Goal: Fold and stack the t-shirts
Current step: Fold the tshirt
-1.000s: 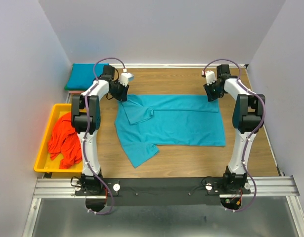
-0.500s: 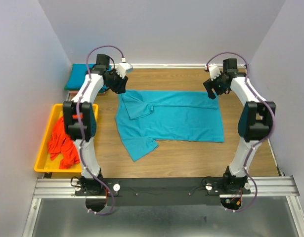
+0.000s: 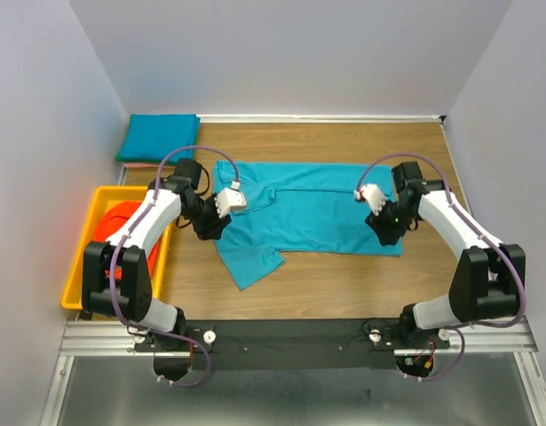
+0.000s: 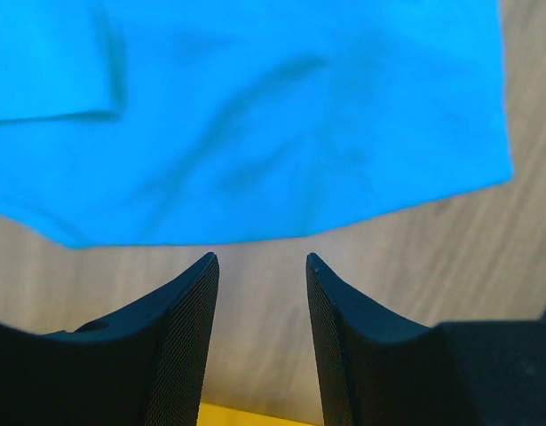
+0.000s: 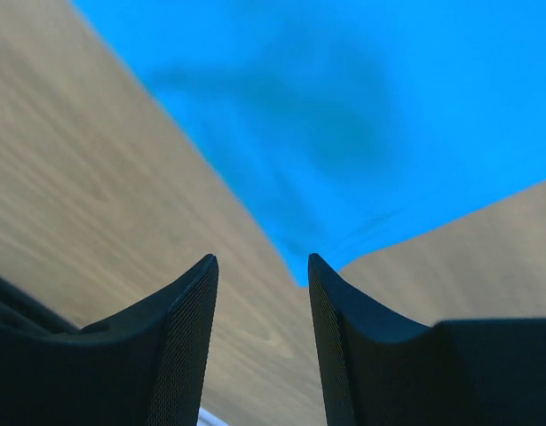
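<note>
Teal-blue t-shirt (image 3: 317,209) first: lay spread flat mid-tabletop (image 3: 344,288), long side running left to right, with one sleeve (image 3: 250,266) poking toward the near edge. Next down in size, yellow tray (image 3: 73,297): sat at the left edge of the tabletop, apart from the spread cloth, and held crumpled orange-red t-shirts (image 3: 106,222), partly hidden under the left arm. Then a second teal-blue t-shirt (image 3: 157,138), folded into a small pad: rested in the far left corner, close against the wall. Left gripper (image 3: 210,229): hovered at the spread shirt's left edge, just above that sleeve; showed fingers (image 4: 179,337) parted over bare wood in its wrist view, pinching nothing, with the cloth's hem just beyond the tips. Right gripper (image 3: 385,232): hung at the near right corner of the same shirt; likewise had its fingers spread with nothing between, and the cloth's corner just ahead of the gap.
</note>
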`<action>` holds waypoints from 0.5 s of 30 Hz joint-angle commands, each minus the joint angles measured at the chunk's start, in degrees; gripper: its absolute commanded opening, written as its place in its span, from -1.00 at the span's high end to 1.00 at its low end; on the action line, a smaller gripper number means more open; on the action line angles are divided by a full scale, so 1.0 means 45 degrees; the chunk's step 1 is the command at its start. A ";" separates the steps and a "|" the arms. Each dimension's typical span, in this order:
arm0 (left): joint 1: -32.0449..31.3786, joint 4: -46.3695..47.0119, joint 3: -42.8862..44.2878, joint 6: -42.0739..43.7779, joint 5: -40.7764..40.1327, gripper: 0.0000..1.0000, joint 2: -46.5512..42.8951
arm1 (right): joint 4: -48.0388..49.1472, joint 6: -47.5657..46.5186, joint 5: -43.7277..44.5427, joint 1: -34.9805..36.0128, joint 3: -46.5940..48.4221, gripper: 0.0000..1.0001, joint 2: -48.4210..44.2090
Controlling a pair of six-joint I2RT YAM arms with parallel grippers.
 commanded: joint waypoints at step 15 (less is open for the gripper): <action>-0.0736 0.0773 -0.1726 0.0272 -0.0830 -0.03 -0.0923 | 0.1815 -0.1249 0.2007 0.0116 -0.3628 0.07 -0.0842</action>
